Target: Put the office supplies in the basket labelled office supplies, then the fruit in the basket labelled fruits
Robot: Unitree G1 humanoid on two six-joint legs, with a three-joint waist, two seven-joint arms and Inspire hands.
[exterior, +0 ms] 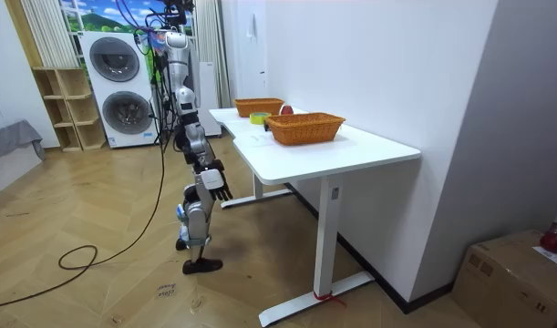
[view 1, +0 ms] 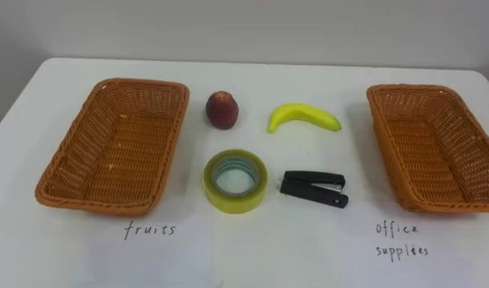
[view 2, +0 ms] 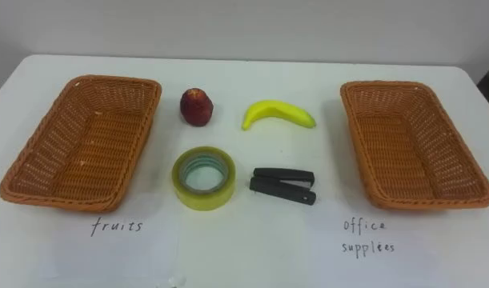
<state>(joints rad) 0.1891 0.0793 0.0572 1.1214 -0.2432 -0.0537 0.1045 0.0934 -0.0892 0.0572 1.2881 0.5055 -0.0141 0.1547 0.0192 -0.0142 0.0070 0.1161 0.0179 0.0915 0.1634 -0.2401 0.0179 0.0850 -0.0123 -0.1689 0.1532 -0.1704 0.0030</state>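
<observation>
On the white table stand two empty woven baskets. The left basket has the handwritten word for fruits in front of it, and the right basket has one for office supplies. Between them lie a red fruit, a yellow banana, a roll of yellowish tape and a black stapler. In the room view I stand at the table's long side with my arms down. My right hand hangs below the tabletop with relaxed fingers, holding nothing.
A white wall runs along the table's far edge. In the room view, two stacked washing machines and a wooden shelf stand behind me, and a cardboard box sits on the floor at the room view's right.
</observation>
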